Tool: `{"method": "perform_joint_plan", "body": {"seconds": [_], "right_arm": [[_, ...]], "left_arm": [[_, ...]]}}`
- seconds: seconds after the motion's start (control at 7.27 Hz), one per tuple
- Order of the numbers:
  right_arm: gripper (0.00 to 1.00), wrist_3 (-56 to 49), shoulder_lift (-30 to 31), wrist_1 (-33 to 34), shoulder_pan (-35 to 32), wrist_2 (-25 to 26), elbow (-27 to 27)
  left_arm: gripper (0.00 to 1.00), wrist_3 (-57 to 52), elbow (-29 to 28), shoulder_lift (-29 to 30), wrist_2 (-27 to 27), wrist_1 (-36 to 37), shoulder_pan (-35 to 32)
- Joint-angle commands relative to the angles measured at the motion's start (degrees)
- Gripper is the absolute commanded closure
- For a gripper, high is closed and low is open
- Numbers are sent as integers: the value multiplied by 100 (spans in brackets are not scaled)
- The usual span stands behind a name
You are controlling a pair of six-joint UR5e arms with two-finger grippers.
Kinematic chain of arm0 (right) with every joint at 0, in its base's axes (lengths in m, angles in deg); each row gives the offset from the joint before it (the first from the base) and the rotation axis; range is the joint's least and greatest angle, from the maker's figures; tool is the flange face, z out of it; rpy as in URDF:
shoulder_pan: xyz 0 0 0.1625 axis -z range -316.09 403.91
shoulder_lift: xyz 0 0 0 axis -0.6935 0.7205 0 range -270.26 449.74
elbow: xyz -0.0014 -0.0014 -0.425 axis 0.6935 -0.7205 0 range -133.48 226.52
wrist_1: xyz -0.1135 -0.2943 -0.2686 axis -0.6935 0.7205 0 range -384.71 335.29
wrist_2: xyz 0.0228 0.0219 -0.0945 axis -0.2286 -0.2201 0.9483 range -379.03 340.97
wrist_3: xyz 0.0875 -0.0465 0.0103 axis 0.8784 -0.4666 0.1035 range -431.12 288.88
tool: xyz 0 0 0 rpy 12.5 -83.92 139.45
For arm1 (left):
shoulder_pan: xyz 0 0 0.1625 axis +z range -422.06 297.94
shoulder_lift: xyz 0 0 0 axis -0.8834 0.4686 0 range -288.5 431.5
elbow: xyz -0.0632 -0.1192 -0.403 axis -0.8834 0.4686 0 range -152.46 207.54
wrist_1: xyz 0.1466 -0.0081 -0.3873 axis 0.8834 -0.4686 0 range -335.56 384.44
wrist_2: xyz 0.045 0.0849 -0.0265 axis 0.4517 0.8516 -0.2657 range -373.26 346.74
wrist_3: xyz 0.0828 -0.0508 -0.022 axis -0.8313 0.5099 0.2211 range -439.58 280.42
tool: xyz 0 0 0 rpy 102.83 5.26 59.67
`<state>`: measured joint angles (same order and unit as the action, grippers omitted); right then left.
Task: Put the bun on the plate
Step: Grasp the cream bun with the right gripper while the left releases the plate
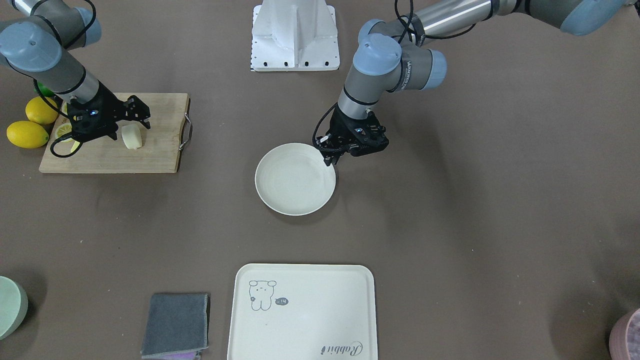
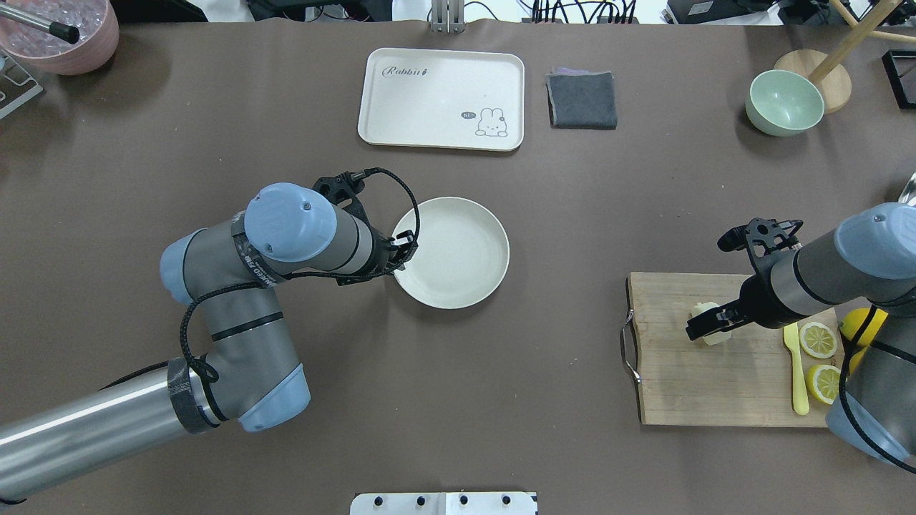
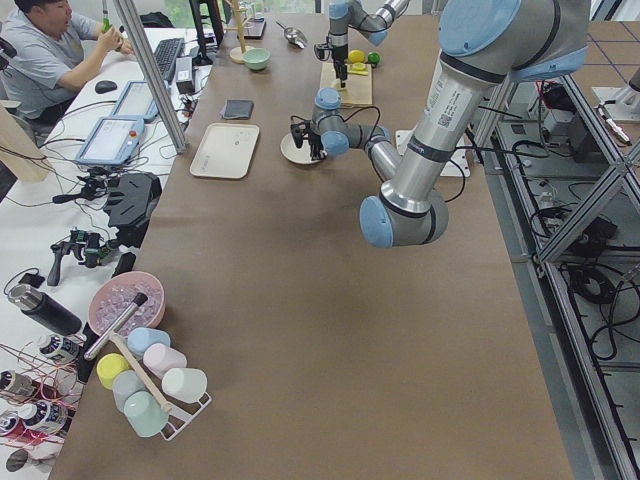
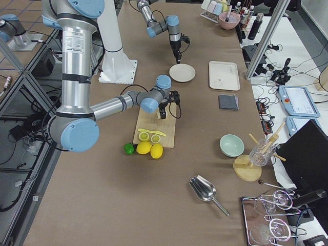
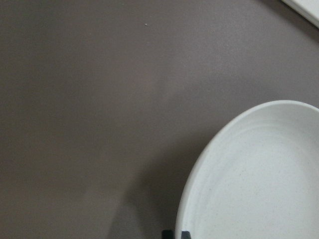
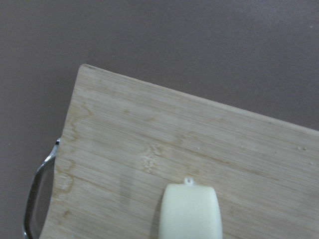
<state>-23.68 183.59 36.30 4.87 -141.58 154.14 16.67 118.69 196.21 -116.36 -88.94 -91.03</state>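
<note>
The bun [image 1: 131,136] [image 2: 704,310], a pale cream block, lies on the wooden cutting board [image 1: 110,155] [image 2: 715,386]. My right gripper [image 1: 142,116] [image 2: 705,325] hangs just over it with its fingers apart, open. The right wrist view shows the bun [image 6: 192,211] close at the bottom centre, and no fingers show there. The round off-white plate [image 1: 295,179] [image 2: 458,257] [image 5: 259,179] sits mid-table with nothing on it. My left gripper [image 1: 331,157] [image 2: 402,252] is shut on the plate's rim on the robot's left side. Its fingertips [image 5: 168,234] show at the rim.
Lemon slices [image 2: 817,340] and a yellow knife [image 2: 796,372] lie on the board, with whole lemons [image 1: 27,134] beside it. A cream tray [image 2: 440,96], a grey cloth [image 2: 581,100] and a green bowl [image 2: 783,104] line the far side. A person [image 3: 40,50] sits beyond the table.
</note>
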Motion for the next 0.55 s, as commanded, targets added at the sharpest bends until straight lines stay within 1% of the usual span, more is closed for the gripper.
{"method": "perform_joint_plan", "body": {"seconds": [0.0, 0.14, 0.28, 0.41], "right_arm": [[41, 10, -7, 16, 19, 12, -21], [52, 2, -7, 24, -51, 12, -30], [61, 10, -16, 24, -51, 12, -56], [67, 10, -25, 24, -60, 20, -74]], "left_arm": [[26, -1, -1, 1, 1, 0, -3], [25, -10, -1, -8, 1, 0, 5], [24, -18, 7, -17, 10, 0, -3], [24, -19, 25, -25, 10, 9, -3]]}}
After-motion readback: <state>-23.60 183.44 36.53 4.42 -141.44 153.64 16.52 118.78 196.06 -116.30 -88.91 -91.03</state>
